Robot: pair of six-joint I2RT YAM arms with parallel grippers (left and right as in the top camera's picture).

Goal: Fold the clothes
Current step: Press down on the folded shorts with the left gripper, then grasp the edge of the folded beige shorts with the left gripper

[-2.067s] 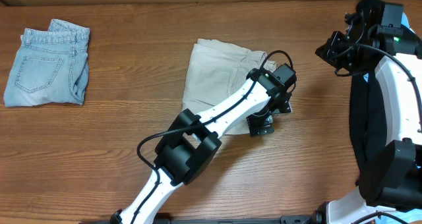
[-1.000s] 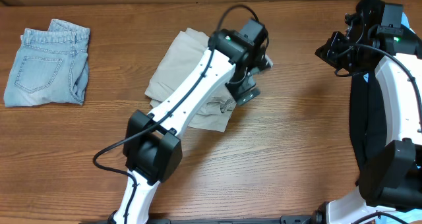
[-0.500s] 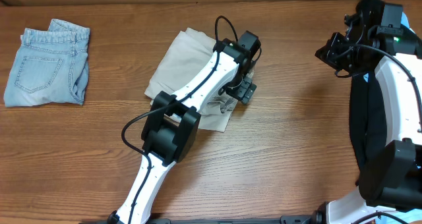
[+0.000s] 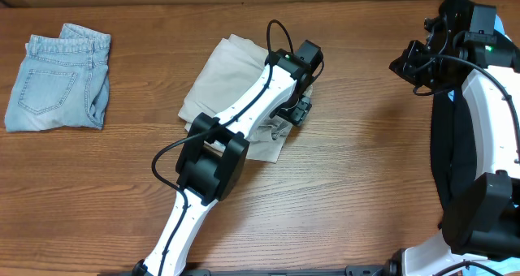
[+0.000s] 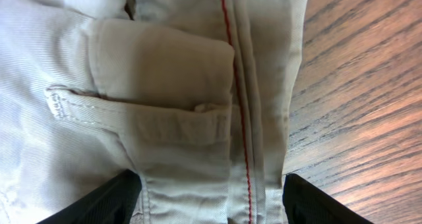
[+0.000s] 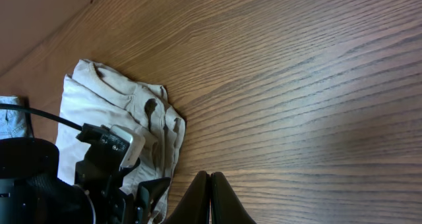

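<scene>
Shorts: pale beige cotton shorts [image 4: 215,81], rumpled, centre of wooden tabletop [image 4: 366,178].
Left end effector [image 5: 210,201]: spread wide, straddling the shorts' red-stitched seam.
Right end effector [image 6: 210,192]: pinched together, empty, far right.

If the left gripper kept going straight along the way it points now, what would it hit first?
The beige shorts. The left gripper aims straight at the cloth, jaws open over it. How much gap is left is hard to judge.

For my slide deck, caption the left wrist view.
Open left gripper over the beige shorts' red-stitched seam on the wooden table.
</scene>
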